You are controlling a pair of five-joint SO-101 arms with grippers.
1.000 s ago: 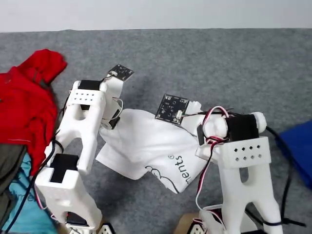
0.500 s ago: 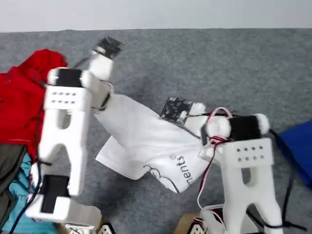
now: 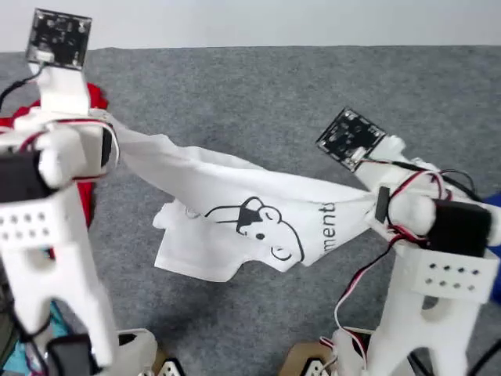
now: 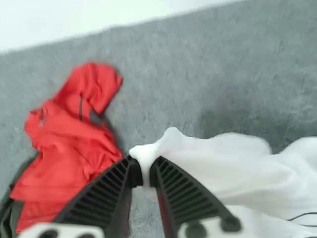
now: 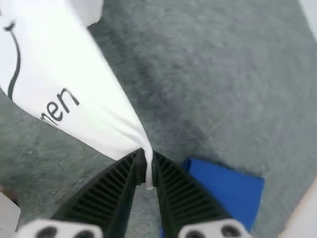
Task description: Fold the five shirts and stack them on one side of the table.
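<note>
Between the two arms, white shirt (image 3: pixel 243 219) hangs spread over the grey table (image 3: pixel 258 94), lower edge drooping; can't tell if it touches. Left gripper (image 4: pixel 141 171) jaws clamped on one bunched corner, cloth pinched right at the tips. Right gripper (image 5: pixel 147 168) jaws closed on the opposite corner, fabric taut from the tips. Red shirt (image 4: pixel 64 134) crumpled at table's left, blue shirt (image 5: pixel 220 196) at the right.

Grey felt-like table cover (image 3: pixel 313 102) spans whole work area; plain white wall (image 3: pixel 274 22) along far edge.
</note>
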